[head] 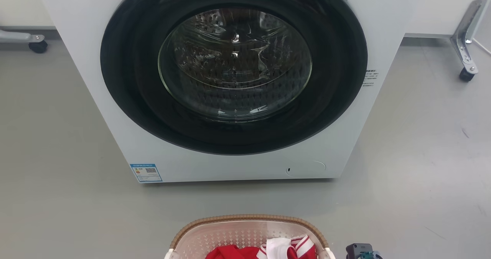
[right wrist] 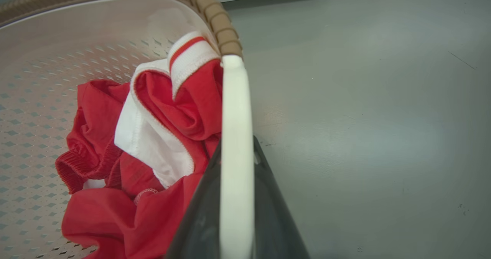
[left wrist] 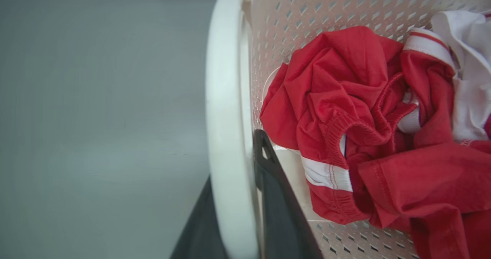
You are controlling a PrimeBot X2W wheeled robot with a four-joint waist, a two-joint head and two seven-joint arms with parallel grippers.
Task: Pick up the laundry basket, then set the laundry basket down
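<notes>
The laundry basket (head: 249,217), cream with perforated walls and a brown woven-look rim, sits at the bottom middle of the head view, in front of the washer. Red and white clothes (head: 284,249) lie inside it. In the left wrist view my left gripper (left wrist: 236,163) is shut on the basket's white side handle (left wrist: 224,78), one dark finger on each side of it. My right gripper (right wrist: 236,144) grips the other white handle (right wrist: 234,98) the same way. Whether the basket rests on the floor I cannot tell.
A white front-loading washer (head: 238,78) with its round dark door shut stands close behind the basket. Grey floor (head: 414,167) spreads to both sides. Wheeled metal frame legs stand at the far left (head: 38,46) and far right (head: 466,75). Part of my right arm (head: 360,251) shows beside the basket.
</notes>
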